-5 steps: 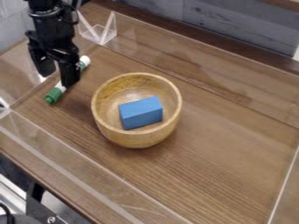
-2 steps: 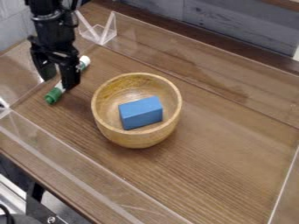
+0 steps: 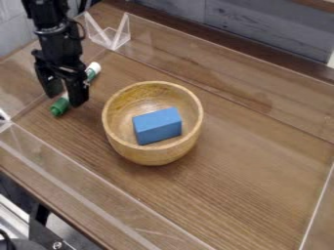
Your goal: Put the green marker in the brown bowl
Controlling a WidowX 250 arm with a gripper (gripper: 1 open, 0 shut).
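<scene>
Your claw point(image 3: 65, 96) has dropped since a second ago and now sits low over the table point(image 3: 248, 176), fingers spread wide and pointing straight down, grasping nothing. The green marker point(image 3: 72, 90) lies flat right beneath it, running between the two fingers, its green end poking out toward the near-left side of the claw and its other tip showing behind. That descent looks like the approach for the pick; you are probably about ready to close. The brown bowl point(image 3: 124, 146) sits just to the claw's right, already holding a blue block point(image 3: 158, 125).
</scene>
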